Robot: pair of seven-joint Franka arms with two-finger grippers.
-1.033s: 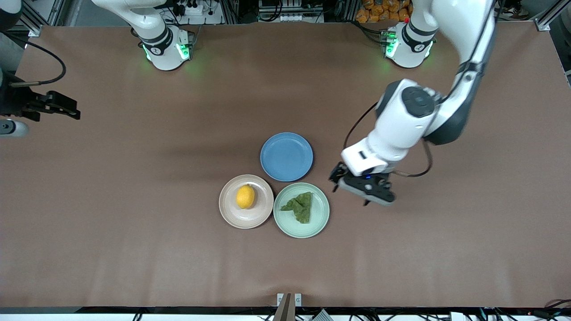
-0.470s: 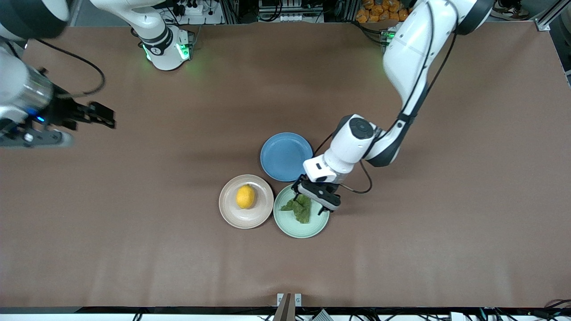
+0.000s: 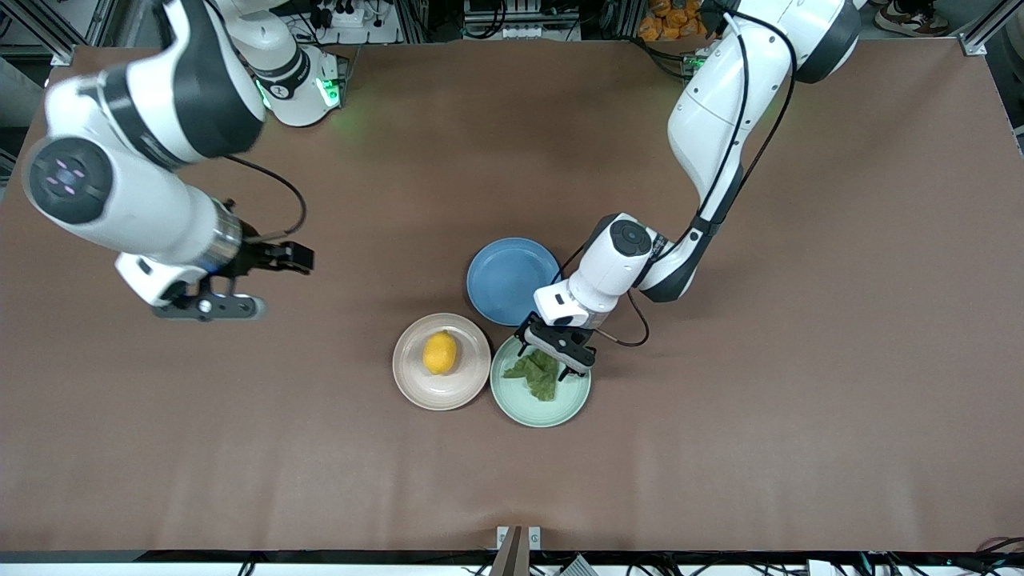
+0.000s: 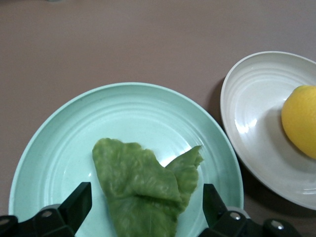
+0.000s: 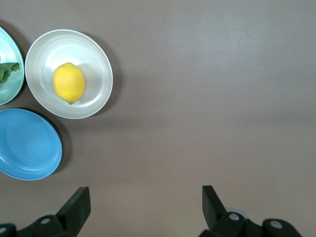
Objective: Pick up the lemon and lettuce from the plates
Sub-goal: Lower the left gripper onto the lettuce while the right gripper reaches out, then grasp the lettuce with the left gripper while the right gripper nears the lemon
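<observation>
Separately, lemon and lettuce each occupy plates.

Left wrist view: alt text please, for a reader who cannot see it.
The left tool, fingers open, hangs over the lettuce lying on the mint green plate, one finger on each side of the leaf. Beside it, the beige plate holds the lemon, partly cut off by the frame.

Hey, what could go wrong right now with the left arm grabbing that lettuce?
The left gripper is open, its fingers either side of the lettuce, which lies flat on the mint plate; closing may scrape the plate or pinch nothing. The beige plate with the lemon touches it and might get nudged.
</observation>
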